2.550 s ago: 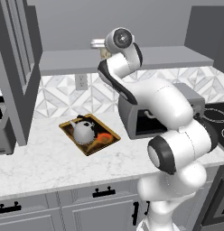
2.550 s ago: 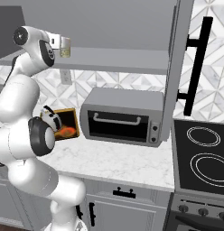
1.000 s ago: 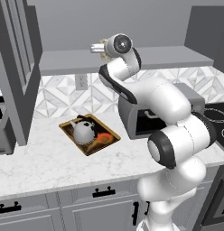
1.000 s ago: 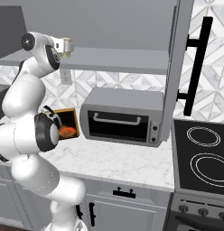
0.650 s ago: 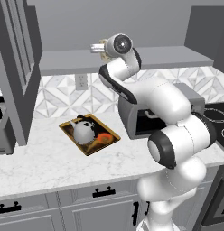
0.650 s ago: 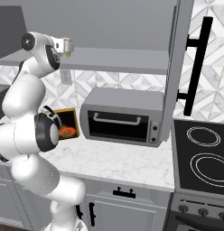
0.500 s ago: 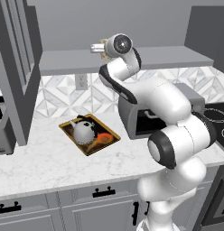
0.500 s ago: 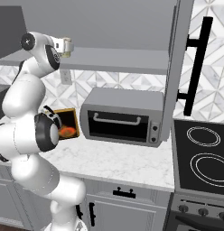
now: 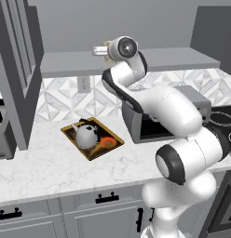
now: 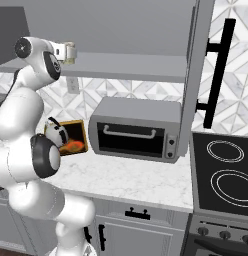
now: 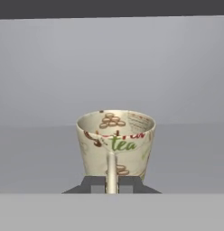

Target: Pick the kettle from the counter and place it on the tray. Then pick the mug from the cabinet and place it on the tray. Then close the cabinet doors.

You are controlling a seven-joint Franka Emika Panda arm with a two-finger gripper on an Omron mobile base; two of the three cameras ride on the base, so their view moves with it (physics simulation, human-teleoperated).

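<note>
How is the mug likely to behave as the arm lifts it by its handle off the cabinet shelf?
The mug looks rigid, so it should not flex. The hand is shut on its thin side handle alone, off-centre, so the mug may swing or tilt. It looks small, probably light; its glossy-looking surface could slip.

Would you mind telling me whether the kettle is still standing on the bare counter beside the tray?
No, the kettle sits on the tray, whose golden-brown rim frames it on the white counter in the left base view.

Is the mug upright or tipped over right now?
Upright: in the hand view the mug has its rim on top, its handle between the shut gripper fingertips.
</note>
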